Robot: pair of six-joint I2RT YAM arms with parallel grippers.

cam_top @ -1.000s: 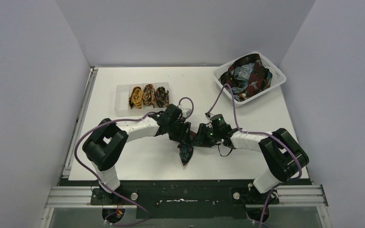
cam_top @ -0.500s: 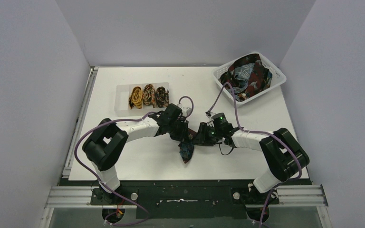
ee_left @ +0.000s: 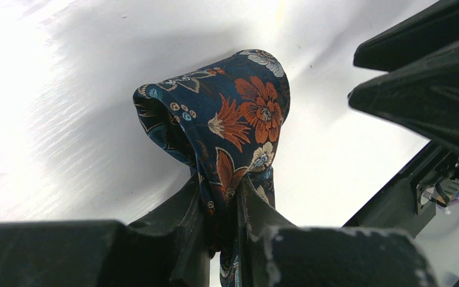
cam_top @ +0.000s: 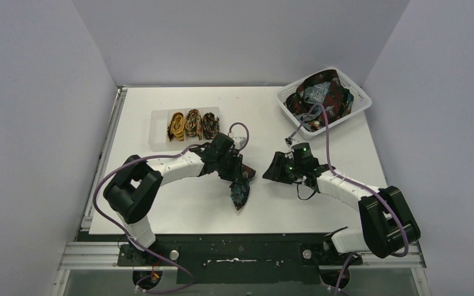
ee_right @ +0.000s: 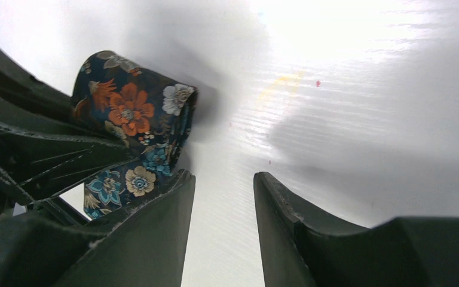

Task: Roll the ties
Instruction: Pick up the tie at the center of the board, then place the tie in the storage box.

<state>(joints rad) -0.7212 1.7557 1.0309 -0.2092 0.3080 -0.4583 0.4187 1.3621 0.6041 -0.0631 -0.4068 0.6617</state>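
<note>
I have the navy floral tie [ee_left: 239,113] pinched in the left gripper [ee_left: 222,197], which is clenched on a fold of the fabric so that a rounded loop bulges out past the fingertips. Seen from above, the rest of the tie trails from that grip down the worktop [cam_top: 179,209] toward the near edge, so its long axis runs roughly away-to-near with the pointed end closest to me. The right gripper [ee_right: 224,179] is parted and carries nothing (only bare worktop shows between its fingers). It stands just to the right of the loop, apart from it, and in its own wrist view the tie lies off to the left of its finger line rather than between the fingers. By my reckoning the left arm is the nearer one, and the right must shift leftward to meet the loop.
</note>
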